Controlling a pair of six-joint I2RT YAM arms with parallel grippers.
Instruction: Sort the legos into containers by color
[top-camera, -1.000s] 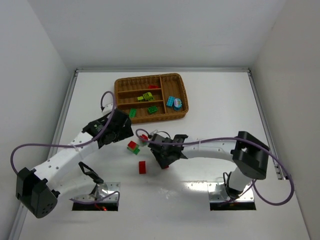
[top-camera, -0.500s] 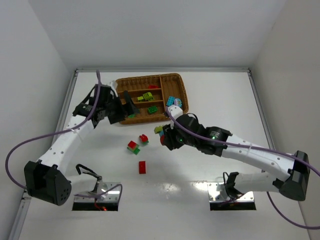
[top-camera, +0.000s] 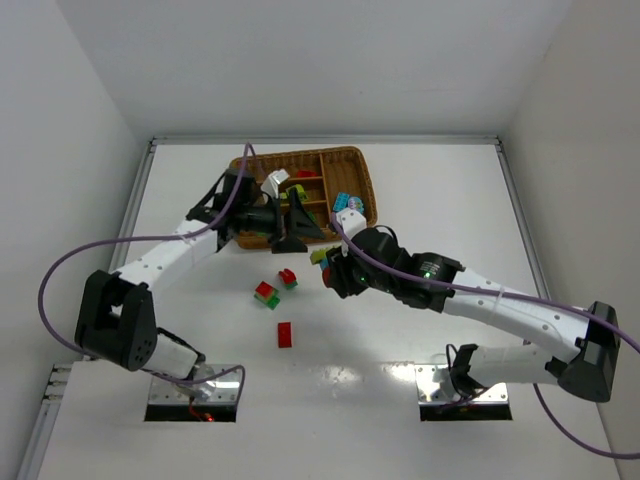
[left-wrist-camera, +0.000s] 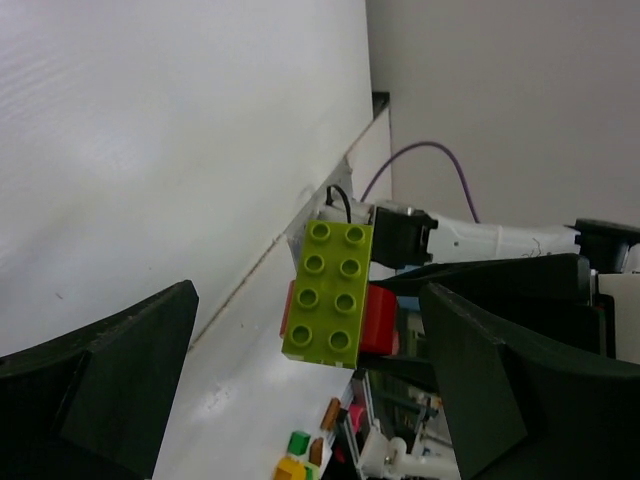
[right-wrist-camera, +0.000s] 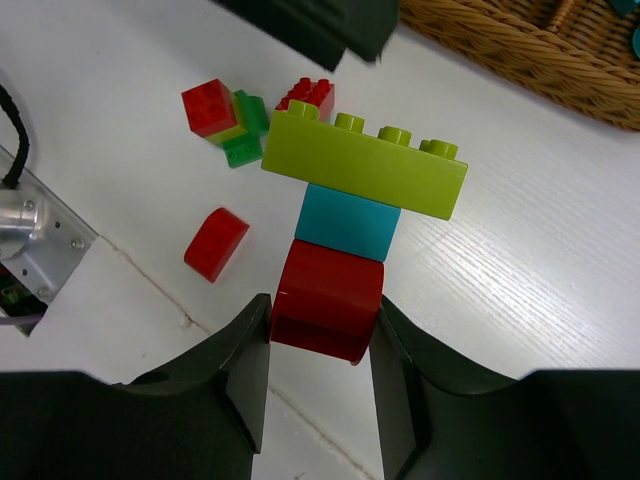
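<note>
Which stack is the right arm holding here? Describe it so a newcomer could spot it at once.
Find the brown wicker tray; just in front of its near edge the right gripper holds a three-brick stack. The jaws pinch its red brick, then comes a cyan brick, then a long yellow-green brick. The loose bricks lying nearby show no cyan.

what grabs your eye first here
The right gripper grips a stack of red, cyan and yellow-green bricks by its red base, just in front of the wicker tray. The left gripper stands wide open over the tray's left half, and loose red and green bricks lie on the table.
</note>
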